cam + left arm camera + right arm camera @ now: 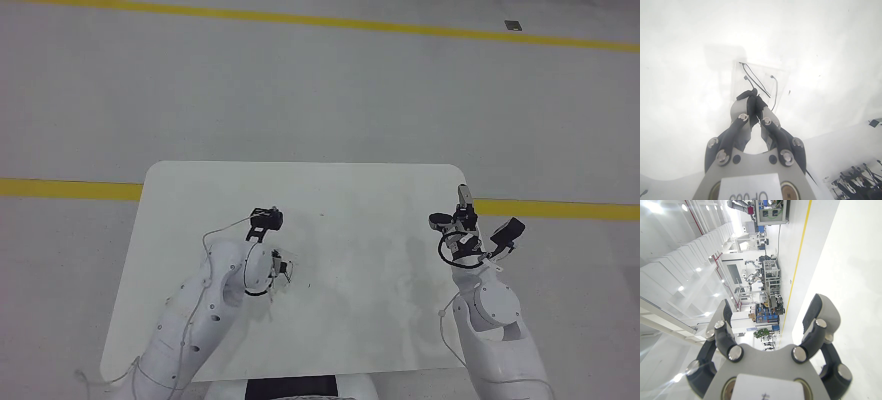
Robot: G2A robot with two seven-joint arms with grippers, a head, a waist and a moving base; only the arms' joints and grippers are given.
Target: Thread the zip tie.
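We see the left gripper [753, 97] pinched tight on a black zip tie [749, 82] above a clear tray [736, 83] on the left half of the white table [350, 200]. Three spare ties [776, 89] lie in the tray. The right gripper [772, 308] hangs spread wide by the table's right edge.

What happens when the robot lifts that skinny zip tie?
Probably droops a bit, not limp: the curved tie nearby holds a smooth bend. Likely feather-light, being so thin. The narrow zip tie might slip from the left end effector.
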